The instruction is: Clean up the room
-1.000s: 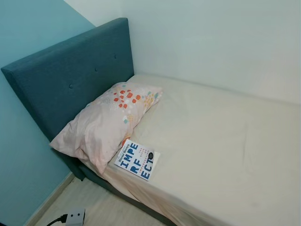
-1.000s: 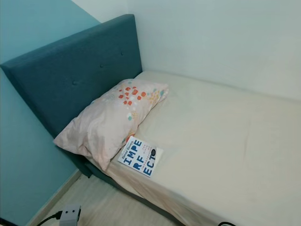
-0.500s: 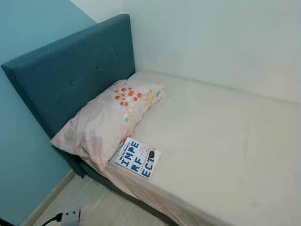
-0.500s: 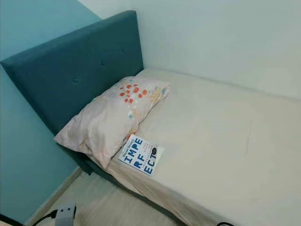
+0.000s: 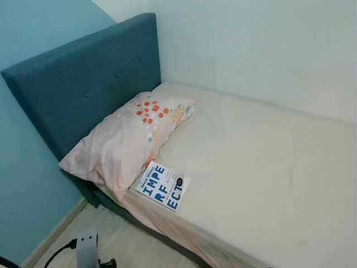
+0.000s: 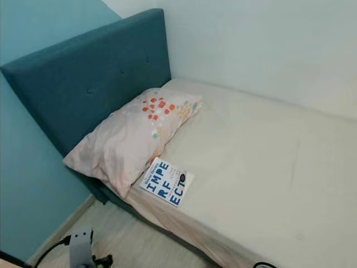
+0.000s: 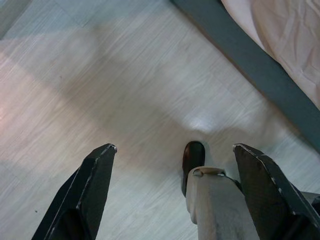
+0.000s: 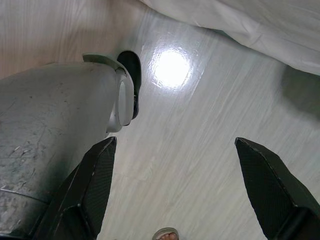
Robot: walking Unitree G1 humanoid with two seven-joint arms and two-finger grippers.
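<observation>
The bed [image 5: 262,167] spans most of the scene, its teal headboard [image 5: 83,89] at the left against the blue wall; the mattress lies bare and broad to the right and far side. A floral pillow [image 5: 125,139] lies aslant by the headboard, overhanging the near left corner. Touching its near end, a book [image 5: 163,187] sits right at the mattress's near edge.

Judging by this, the robot is at the approach stage; next calls for stepping closer and reaching for the book. Floor space is narrow on the near left, where the robot's left wrist camera and its cable show.

Both arms hang over the wood floor [image 7: 100,90]: left gripper [image 7: 172,195] and right gripper [image 8: 175,190] spread wide, holding nothing.
</observation>
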